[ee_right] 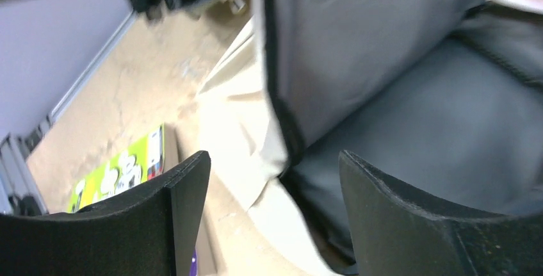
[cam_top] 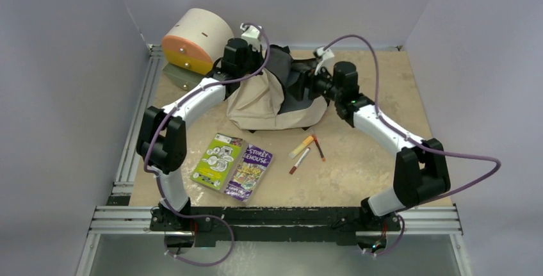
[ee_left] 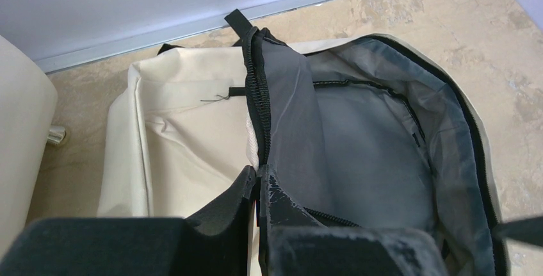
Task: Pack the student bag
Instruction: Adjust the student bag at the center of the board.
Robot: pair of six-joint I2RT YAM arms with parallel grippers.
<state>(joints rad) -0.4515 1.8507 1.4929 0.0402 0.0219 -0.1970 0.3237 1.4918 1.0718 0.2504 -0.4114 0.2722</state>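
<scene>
The student bag (cam_top: 259, 106), beige with black zippers and grey lining, lies at the back middle of the table with its mouth open. My left gripper (ee_left: 258, 175) is shut on the bag's zipper edge (ee_left: 256, 97) and holds the flap up, so the grey inside (ee_left: 378, 154) shows. My right gripper (ee_right: 274, 161) is open at the bag's right side, its fingers (ee_right: 186, 193) straddling the beige edge and the grey lining (ee_right: 384, 64) with nothing gripped. In the top view the left gripper (cam_top: 267, 64) and the right gripper (cam_top: 308, 84) both sit over the bag.
Two books, one green (cam_top: 219, 159) and one purple (cam_top: 250, 172), lie in front of the bag. Three pens (cam_top: 301, 151) lie to their right. A cream-and-orange cylindrical drawer unit (cam_top: 194, 40) stands at the back left. The green book (ee_right: 118, 172) shows past the right fingers.
</scene>
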